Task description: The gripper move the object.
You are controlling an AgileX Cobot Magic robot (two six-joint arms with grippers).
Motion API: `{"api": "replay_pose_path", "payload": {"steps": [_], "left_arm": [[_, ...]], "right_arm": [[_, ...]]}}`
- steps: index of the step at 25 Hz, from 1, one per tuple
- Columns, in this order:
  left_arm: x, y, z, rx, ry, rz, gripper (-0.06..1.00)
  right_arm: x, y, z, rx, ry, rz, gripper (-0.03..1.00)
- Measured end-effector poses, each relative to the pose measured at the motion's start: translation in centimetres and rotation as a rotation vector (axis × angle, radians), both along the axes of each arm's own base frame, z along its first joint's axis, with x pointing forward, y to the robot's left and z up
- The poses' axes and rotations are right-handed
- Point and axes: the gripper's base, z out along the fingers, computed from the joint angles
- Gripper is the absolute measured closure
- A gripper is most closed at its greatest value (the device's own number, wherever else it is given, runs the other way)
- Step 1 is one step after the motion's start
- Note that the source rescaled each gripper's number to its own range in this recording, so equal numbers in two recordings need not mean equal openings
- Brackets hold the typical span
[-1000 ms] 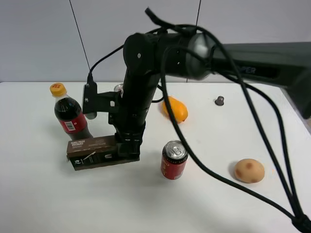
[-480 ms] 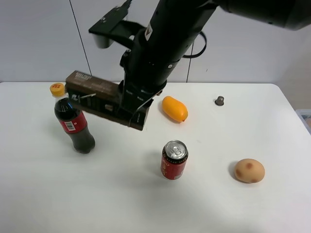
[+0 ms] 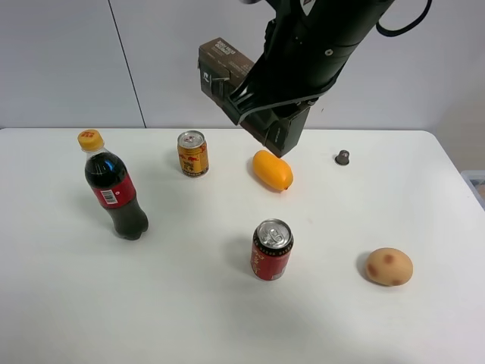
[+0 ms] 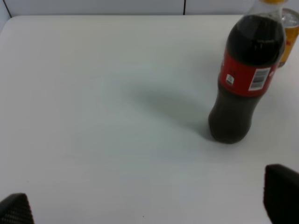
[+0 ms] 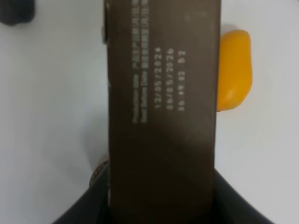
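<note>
The long flat dark brown cardboard carton (image 3: pixel 221 64) has risen and travelled right since the earlier frame, to the upper middle of the frame, high over the white table (image 3: pixel 189 303), with the black two-fingered right gripper (image 3: pixel 267 114) clamped on its lower end. Its long axis slants from upper left to lower right, an orange oval fruit (image 3: pixel 273 170) just below it. I judge the bare table at the right gives room to put it down.

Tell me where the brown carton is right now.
In the exterior high view the brown carton is airborne at top centre, clamped by the right gripper, above the orange fruit and the yellow can.
</note>
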Motion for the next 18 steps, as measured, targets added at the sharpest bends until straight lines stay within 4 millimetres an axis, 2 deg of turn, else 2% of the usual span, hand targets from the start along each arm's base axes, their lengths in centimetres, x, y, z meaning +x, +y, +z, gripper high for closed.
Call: {"api": "replay_pose_path", "payload": {"steps": [9,12,18], "left_arm": [[0.0,0.0,0.0,0.000,0.000,0.000,-0.06],[0.0,0.0,0.0,0.000,0.000,0.000,-0.06],[0.0,0.0,0.0,0.000,0.000,0.000,-0.06]], "right_arm": [[0.2,-0.7,0.5,0.026,-0.005,-0.065,0.96],[1.5,-2.1,0.1,0.006,-0.006,-0.115,0.96],[4.3,-6.3,-2.2,-0.073,0.037,-0.246,0.96]]}}
